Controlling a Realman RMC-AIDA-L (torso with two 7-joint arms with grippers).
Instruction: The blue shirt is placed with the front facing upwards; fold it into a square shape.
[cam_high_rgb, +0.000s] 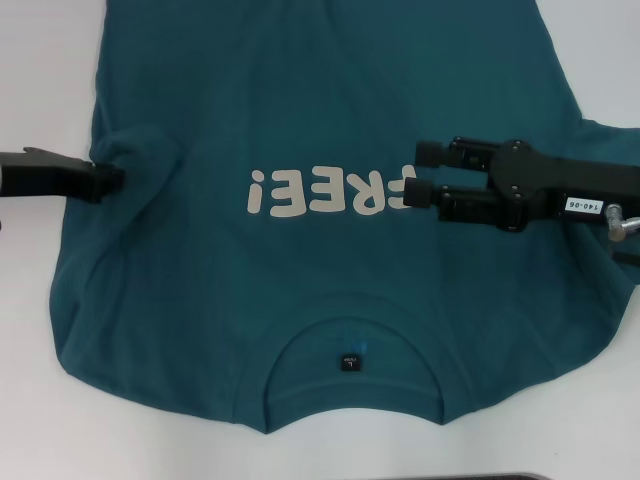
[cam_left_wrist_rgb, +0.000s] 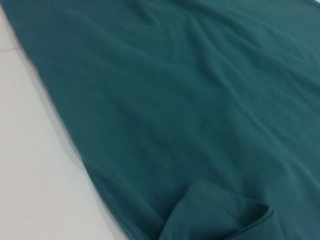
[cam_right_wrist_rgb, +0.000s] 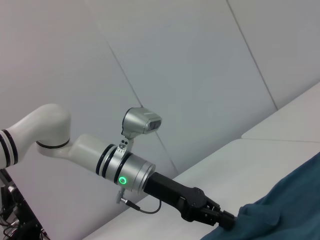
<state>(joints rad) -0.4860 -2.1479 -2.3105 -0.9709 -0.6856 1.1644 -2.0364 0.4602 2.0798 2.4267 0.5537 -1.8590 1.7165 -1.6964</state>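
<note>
The blue shirt (cam_high_rgb: 330, 130) runs off the top edge, so its bottom hem is cut off. The right claw (cam_high_rgb: 422, 172) covers the first letter. The neck label (cam_high_rgb: 348, 361) is too small to read.

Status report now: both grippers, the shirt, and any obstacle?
Left gripper shut on blue shirt at its left edge, cloth bunched. Right gripper open, over the lettering. Shirt front up, not yet folded. No obstacle visible.

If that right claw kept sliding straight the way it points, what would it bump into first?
Probably nothing solid: the right gripper points across the blue shirt over its lettering. The left gripper is far across, though height is unclear.
</note>
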